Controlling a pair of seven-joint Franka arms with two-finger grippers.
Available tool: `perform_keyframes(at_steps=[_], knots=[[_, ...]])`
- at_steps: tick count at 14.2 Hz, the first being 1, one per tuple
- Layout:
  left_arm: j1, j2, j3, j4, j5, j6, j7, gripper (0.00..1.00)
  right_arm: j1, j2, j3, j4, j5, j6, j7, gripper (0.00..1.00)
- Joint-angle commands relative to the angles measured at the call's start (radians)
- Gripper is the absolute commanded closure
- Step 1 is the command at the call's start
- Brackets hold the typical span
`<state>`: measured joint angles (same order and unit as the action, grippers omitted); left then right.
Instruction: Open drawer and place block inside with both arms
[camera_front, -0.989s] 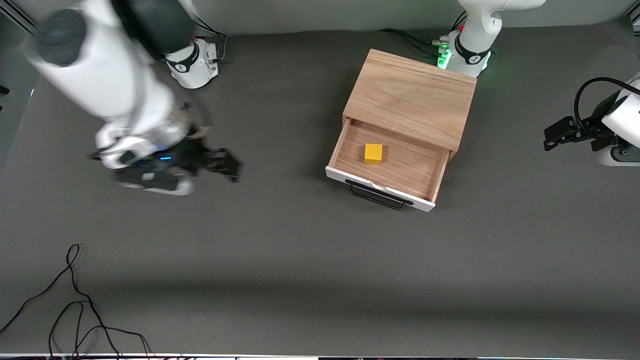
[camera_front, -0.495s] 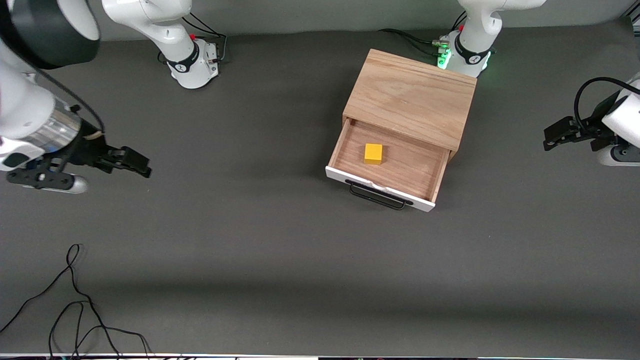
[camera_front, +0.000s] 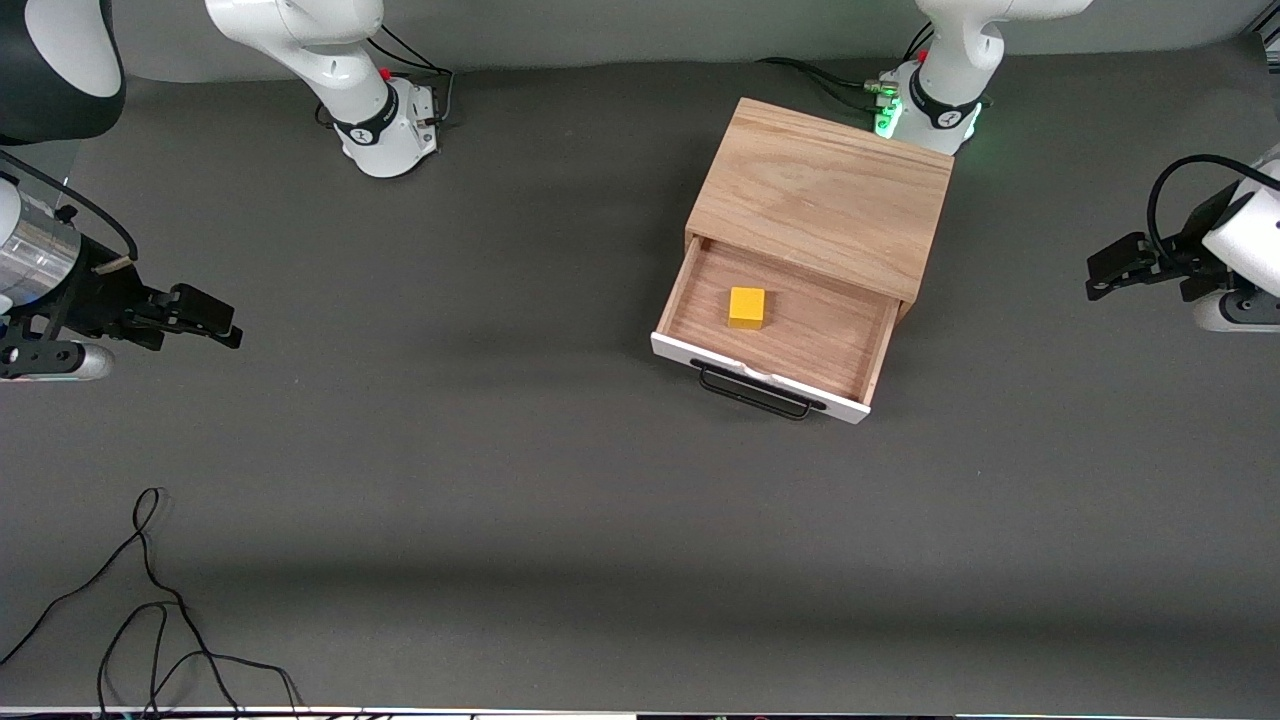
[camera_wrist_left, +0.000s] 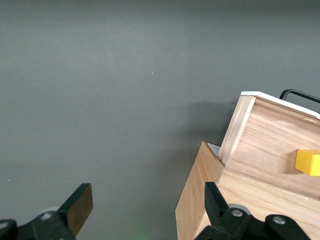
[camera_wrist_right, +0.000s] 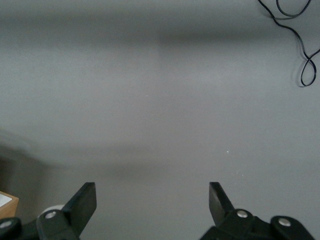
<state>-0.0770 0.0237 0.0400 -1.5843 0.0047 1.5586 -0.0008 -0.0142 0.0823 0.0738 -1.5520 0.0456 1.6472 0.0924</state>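
Observation:
The drawer (camera_front: 775, 335) is pulled out of the light oak box (camera_front: 820, 195), its white front panel and black wire handle (camera_front: 755, 392) toward the front camera. The yellow block (camera_front: 746, 307) lies inside the drawer on its wooden floor. It also shows in the left wrist view (camera_wrist_left: 307, 162), with the drawer (camera_wrist_left: 270, 145). My right gripper (camera_front: 205, 320) is open and empty over bare table at the right arm's end. My left gripper (camera_front: 1110, 272) is open and empty at the left arm's end, apart from the box. Both show empty jaws in their wrist views (camera_wrist_left: 145, 205) (camera_wrist_right: 152, 202).
A loose black cable (camera_front: 150, 600) lies on the grey table near the front camera at the right arm's end; it also shows in the right wrist view (camera_wrist_right: 300, 45). The arm bases (camera_front: 385, 125) (camera_front: 930, 110) stand along the table's edge, one right next to the box.
My right arm has swung away from the middle of the table toward its own end, its gripper empty. The left arm, drawer and block have not moved.

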Motion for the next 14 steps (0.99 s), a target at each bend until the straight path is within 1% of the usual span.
perform_keyframes(at_steps=[1, 14], knots=[[-0.006, -0.013, 0.009, -0.008, -0.009, -0.014, 0.018, 0.00, -0.003, -0.012, 0.006, 0.018, -0.047, -0.050, -0.025, 0.00], [-0.006, -0.013, 0.009, -0.008, -0.009, -0.023, 0.018, 0.00, 0.003, 0.011, -0.002, 0.041, -0.038, -0.056, -0.033, 0.00]])
